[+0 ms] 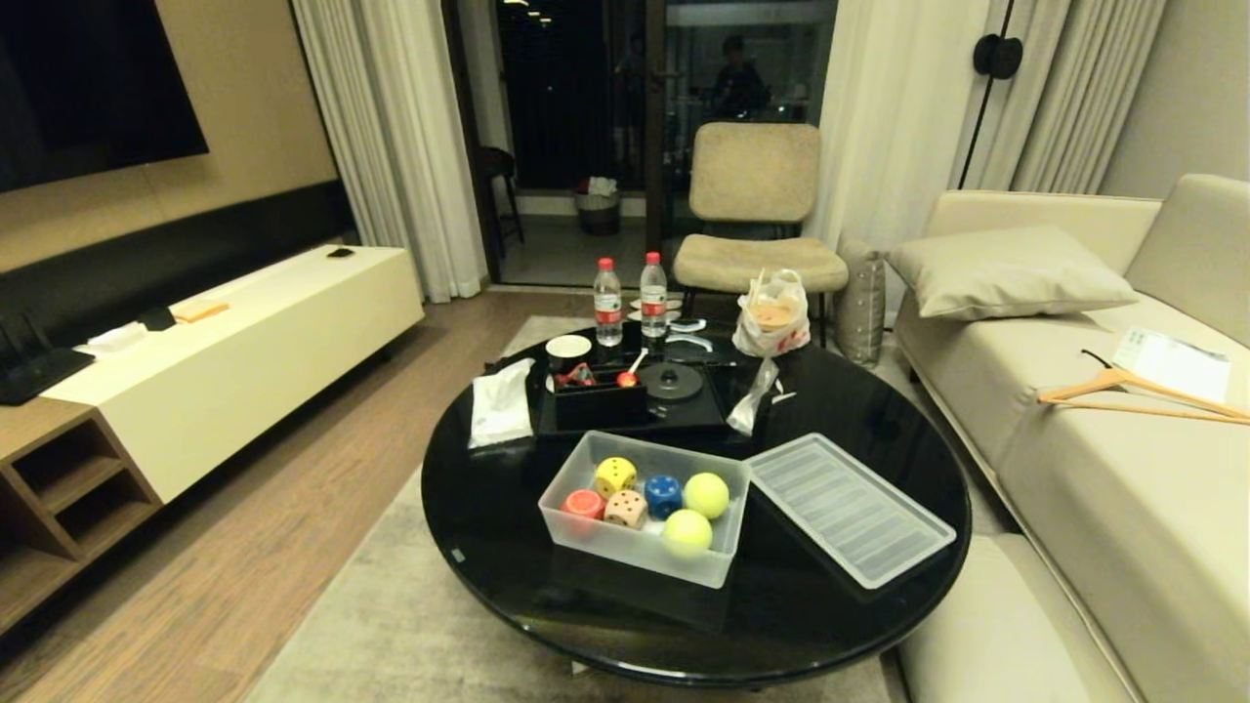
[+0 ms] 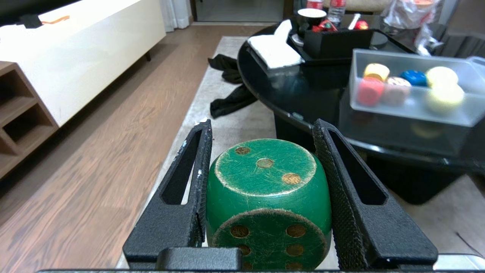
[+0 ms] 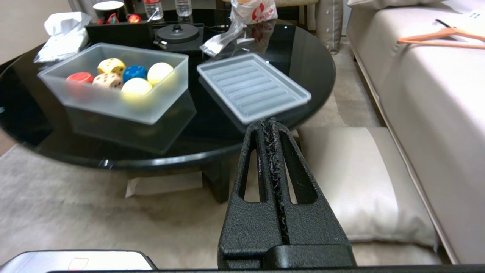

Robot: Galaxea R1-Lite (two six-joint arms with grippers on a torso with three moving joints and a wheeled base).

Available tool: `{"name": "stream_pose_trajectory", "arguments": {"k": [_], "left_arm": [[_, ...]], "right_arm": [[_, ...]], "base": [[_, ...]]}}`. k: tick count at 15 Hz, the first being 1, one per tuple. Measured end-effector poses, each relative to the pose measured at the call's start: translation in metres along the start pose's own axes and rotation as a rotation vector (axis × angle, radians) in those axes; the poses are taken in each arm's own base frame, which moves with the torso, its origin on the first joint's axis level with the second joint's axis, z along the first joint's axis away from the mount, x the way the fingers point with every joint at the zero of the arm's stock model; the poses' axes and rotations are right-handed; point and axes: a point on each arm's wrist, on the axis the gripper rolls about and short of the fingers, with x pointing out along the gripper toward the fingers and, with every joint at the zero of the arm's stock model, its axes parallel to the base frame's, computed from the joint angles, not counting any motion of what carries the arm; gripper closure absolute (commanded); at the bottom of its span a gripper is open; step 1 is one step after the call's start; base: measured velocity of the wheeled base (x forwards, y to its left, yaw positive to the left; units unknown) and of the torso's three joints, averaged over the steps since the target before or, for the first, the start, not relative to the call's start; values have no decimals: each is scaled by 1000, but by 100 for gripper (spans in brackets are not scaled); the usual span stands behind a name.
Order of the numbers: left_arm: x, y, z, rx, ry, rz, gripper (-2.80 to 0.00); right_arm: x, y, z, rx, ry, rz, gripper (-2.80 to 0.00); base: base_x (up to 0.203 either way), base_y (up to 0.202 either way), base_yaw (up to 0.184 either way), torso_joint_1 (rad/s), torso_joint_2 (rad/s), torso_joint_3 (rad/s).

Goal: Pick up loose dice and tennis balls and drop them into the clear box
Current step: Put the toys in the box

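1. Our left gripper [image 2: 261, 189] is clamped on the green die [image 2: 267, 204], one finger against each side; three-pip face up, a six-pip face toward the wrist cam. It hangs off the table, over the rug [image 2: 227, 129], near the table's left edge.
2. Our right gripper [image 3: 269, 131] is closed tight, nothing btwn the fingers, held low off the table's near-right edge, just in front of the lid.
3. Neither arm shows in the head view.
4. Clear box [image 1: 640, 547] sits on the round black table [image 1: 508, 547], near the front edge, approx. centre, lid off.
5. Inside the box: yellow die [image 1: 615, 475], blue die [image 1: 663, 495], red die [image 1: 583, 505], tan die [image 1: 626, 508] and two tennis balls [image 1: 705, 494], one at the back right corner, the other in front of it.
6. Ribbed lid [image 1: 846, 508] lies flat on the table just right of the box, toward the right edge.
7. Behind the box: black tray [image 1: 635, 415], tissue pack [image 1: 500, 402] at the back left, two water bottles [image 1: 607, 303] and a plastic bag [image 1: 771, 314] at the far edge.
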Motion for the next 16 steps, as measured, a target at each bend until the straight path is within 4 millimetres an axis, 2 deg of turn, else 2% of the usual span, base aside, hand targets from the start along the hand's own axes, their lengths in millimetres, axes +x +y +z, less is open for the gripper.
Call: {"name": "stream_pose_trajectory", "arguments": {"k": [9, 16], "left_arm": [[0, 0, 0, 0, 0, 0, 0], [0, 0, 0, 0, 0, 0, 0]], "right_arm": [[0, 0, 0, 0, 0, 1, 0], [0, 0, 0, -1, 0, 1, 0]], "base": [[170, 0, 12, 2, 2, 3], [12, 0, 1, 1, 0, 0]]}}
